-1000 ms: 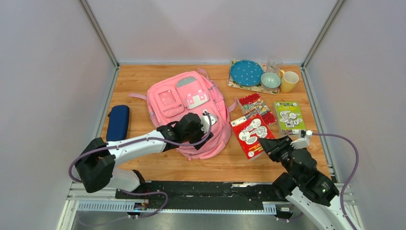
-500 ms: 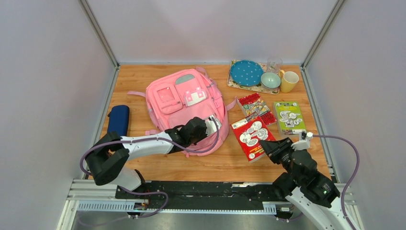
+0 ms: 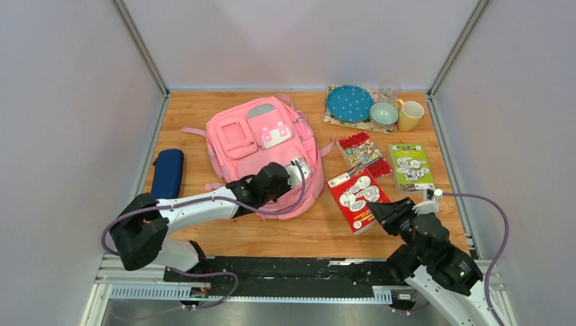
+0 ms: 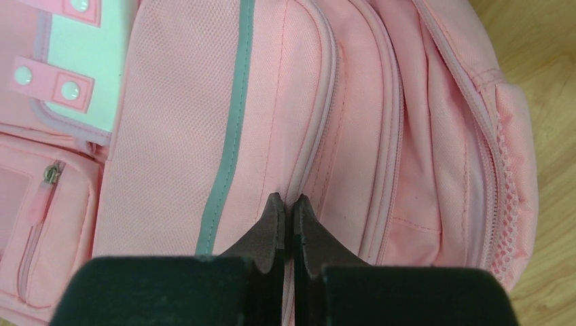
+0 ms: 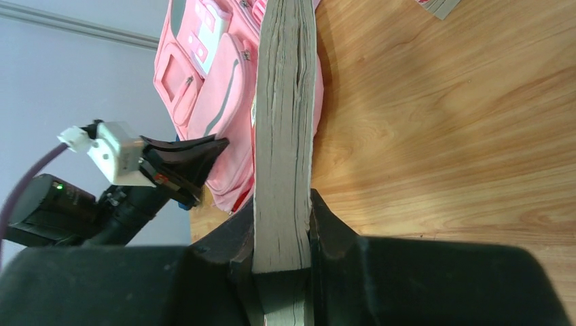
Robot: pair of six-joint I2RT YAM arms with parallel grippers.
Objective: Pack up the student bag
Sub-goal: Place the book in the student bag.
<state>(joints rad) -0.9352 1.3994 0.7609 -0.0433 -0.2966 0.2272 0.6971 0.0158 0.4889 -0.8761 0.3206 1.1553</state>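
The student bag (image 3: 255,146), a pink backpack, lies flat on the wooden table, front pockets up. My left gripper (image 3: 295,178) rests on its near right part. In the left wrist view the bag (image 4: 170,136) fills the frame, and the gripper (image 4: 285,201) is shut with its tips pressed together on a zip seam. Whether a zip pull is pinched between them is hidden. My right gripper (image 3: 380,214) is shut on the near edge of a red book (image 3: 356,193), which is tilted up off the table. The right wrist view shows the book's page edge (image 5: 285,122) clamped between the fingers (image 5: 329,227).
A navy zip case (image 3: 168,173) lies left of the bag. Two more books, one green (image 3: 410,166) and one with a red pattern (image 3: 365,153), lie right of it. A tray (image 3: 333,117) at the back right carries a blue plate, a bowl and a glass beside a yellow mug (image 3: 410,115). Walls enclose three sides.
My left gripper went from open to shut on the bag's near right part, and the bag shifted slightly away. My right gripper drew the red book a little nearer and tilted it.
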